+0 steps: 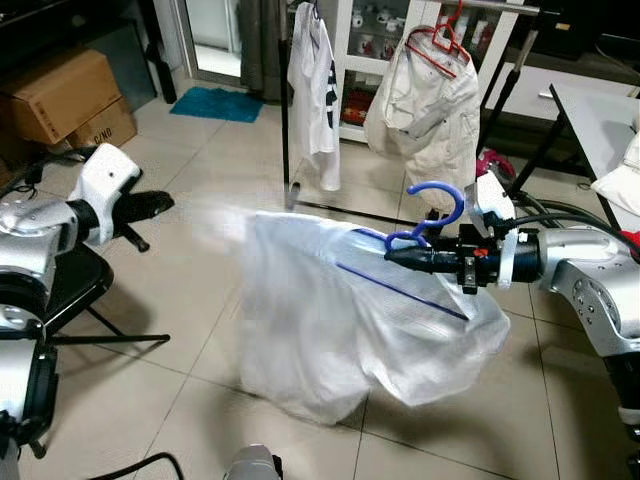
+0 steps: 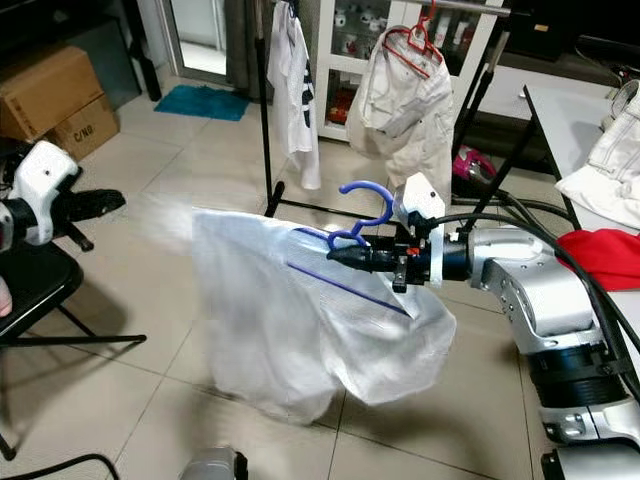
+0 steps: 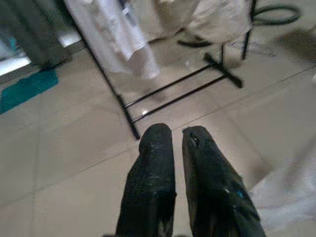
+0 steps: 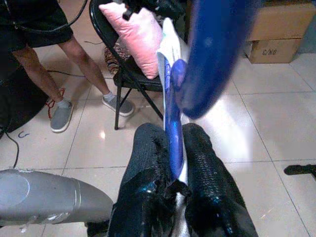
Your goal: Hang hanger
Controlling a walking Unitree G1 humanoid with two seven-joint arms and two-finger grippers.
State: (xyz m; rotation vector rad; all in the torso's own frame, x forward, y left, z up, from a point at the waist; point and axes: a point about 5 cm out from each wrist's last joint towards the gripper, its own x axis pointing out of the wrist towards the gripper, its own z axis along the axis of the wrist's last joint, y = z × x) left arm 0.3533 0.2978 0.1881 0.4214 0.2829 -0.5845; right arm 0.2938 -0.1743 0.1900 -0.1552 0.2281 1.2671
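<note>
Carrying the blue hanger (image 2: 362, 215) with its white garment (image 2: 300, 330) draped below, the right pincer (image 2: 340, 254) is clenched on the hanger's neck just under the hook, the blue plastic pinched between its two black fingers (image 4: 148, 173) as the right wrist view shows. The hook rises just above the pincer and curls open, and the cloth hangs beneath and off to the pincer's far side, blurred as if swinging. To do this step well, I judge the grip should stay firm and low on the neck so the hook stays upright and free, then be lifted over the rail of the clothes rack (image 2: 262, 120) ahead and lowered onto it. Beyond the pincer, the rail already carries a white shirt (image 2: 292, 90) and a cream garment on a red hanger (image 2: 412, 45); the gap between them looks like the open room to aim for. Underneath, the rack's black foot bars could catch the trailing hem. The left pincer (image 1: 150, 205) hangs well apart, its fingers (image 3: 155, 168) nearly together and holding nothing, beside a black chair (image 1: 60, 290).
</note>
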